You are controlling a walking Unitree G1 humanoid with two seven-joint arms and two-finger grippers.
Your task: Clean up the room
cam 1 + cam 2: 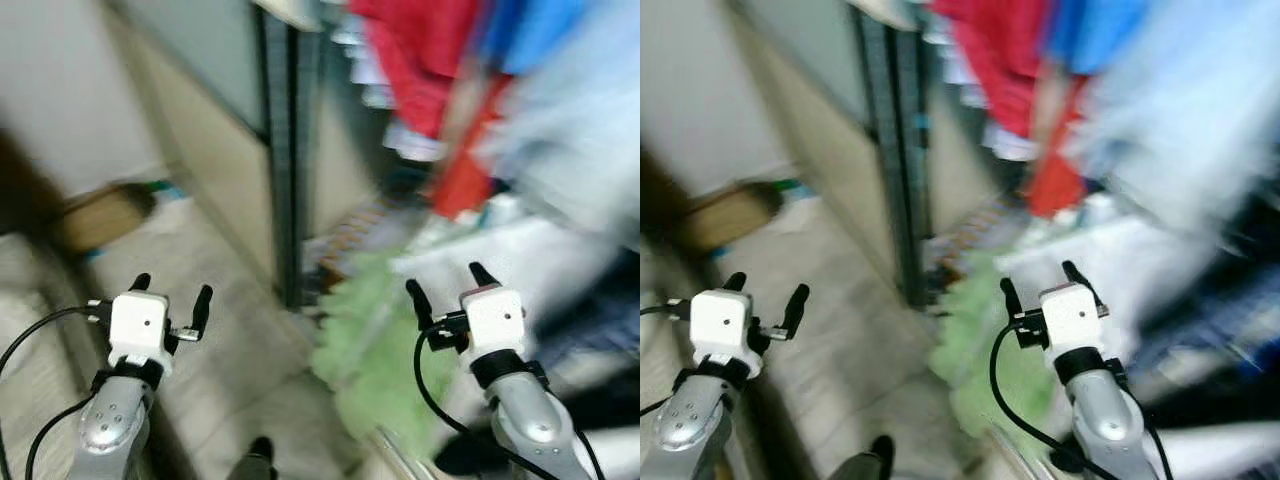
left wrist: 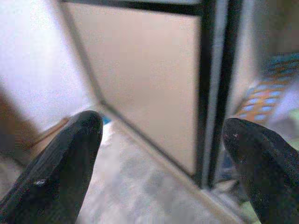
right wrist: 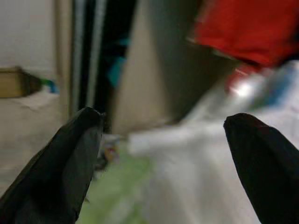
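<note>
My right gripper [image 1: 447, 281] is raised before the green cloth [image 1: 375, 345], which lies crumpled on the floor just below and ahead of it, at the foot of the dark door frame [image 1: 283, 150]; no long axis is discernible. My left gripper [image 1: 171, 296] is farther off. Both pairs of fingers are spread wide and hold nothing.

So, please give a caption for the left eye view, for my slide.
Blurred walking view: both open grippers raised before green cloth and hanging red garment.
</note>
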